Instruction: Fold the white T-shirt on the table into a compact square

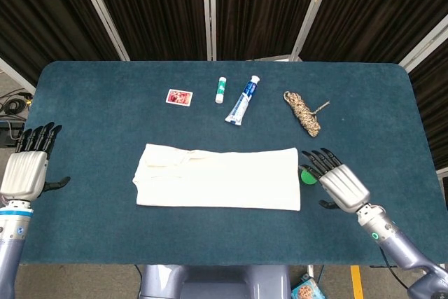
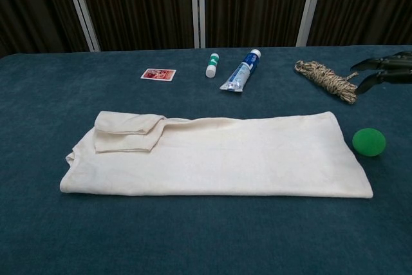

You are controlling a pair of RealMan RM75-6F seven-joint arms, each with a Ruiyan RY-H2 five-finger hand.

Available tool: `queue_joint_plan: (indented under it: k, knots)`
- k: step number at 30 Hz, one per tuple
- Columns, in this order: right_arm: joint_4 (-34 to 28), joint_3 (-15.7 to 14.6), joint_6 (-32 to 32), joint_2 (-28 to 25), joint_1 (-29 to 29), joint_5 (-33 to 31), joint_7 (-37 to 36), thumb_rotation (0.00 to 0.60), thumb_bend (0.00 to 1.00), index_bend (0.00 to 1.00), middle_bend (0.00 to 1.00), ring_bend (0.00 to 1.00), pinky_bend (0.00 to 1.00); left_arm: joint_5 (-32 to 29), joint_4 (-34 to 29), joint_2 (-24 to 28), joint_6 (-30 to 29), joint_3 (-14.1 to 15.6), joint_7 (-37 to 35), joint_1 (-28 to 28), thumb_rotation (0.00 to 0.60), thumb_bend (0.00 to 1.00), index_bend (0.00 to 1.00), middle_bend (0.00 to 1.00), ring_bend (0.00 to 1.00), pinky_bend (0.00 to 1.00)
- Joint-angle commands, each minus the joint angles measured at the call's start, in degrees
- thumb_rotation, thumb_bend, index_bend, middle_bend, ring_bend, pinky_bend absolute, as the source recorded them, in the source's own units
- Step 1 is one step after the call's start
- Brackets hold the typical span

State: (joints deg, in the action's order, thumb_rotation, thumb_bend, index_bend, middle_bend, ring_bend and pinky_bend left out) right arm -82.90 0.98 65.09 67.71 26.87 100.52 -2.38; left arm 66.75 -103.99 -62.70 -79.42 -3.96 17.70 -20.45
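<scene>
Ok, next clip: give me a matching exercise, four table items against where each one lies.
Things:
1. green ball
2. rope bundle
3. red card
4. toothpaste tube

Places:
A. far left of the back row
B. just off the T-shirt's right end
C. far right of the back row
D. beside the small white stick

Pairs: 1-B, 2-C, 3-A, 4-D

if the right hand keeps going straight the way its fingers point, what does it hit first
Most likely nothing nearby: the right hand points up and left, with its fingertips well above the ball. The T-shirt edge lies just past it. The hand is well off the table, so it would pass above the ball.
</scene>
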Motion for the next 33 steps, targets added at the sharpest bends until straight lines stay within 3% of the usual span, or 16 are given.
queue_joint_plan:
  k: [1,7,18,27,33]
  knots:
    - [4.7,-1.6,-2.2,2.4,3.6,4.2,-1.1,0.600,0.00,0.27,0.00,0.00,0.00,0.0,0.3,-0.2,0.3,-0.2,-0.1,0.1,0.600,0.00,0.00,0.00,0.00,0.00]
    - [11.2,-3.3,-2.7,6.3,6.9,8.5,-2.3,0.600,0.00,0.32,0.00,0.00,0.00,-0.6,1.2,-0.5,1.1,-0.8,0.0,0.1,0.600,0.00,0.00,0.00,0.00,0.00]
    - [26.3,-6.1,-0.8,13.8,10.4,14.7,1.2,0.600,0.00,0.34,0.00,0.00,0.00,-1.1,2.2,-0.6,2.4,-1.5,-0.4,0.3,0.600,0.00,0.00,0.00,0.00,0.00]
    - [41.4,-8.2,4.9,20.5,11.3,16.2,-4.4,0.600,0.00,0.34,0.00,0.00,0.00,-1.1,2.7,-0.6,3.3,-1.9,-0.8,0.4,0.600,0.00,0.00,0.00,0.00,0.00]
    - [48.1,-9.5,7.6,24.3,11.3,16.0,-8.5,0.600,0.00,0.34,0.00,0.00,0.00,-1.1,3.0,-0.5,4.1,-2.0,-1.2,0.4,0.600,0.00,0.00,0.00,0.00,0.00]
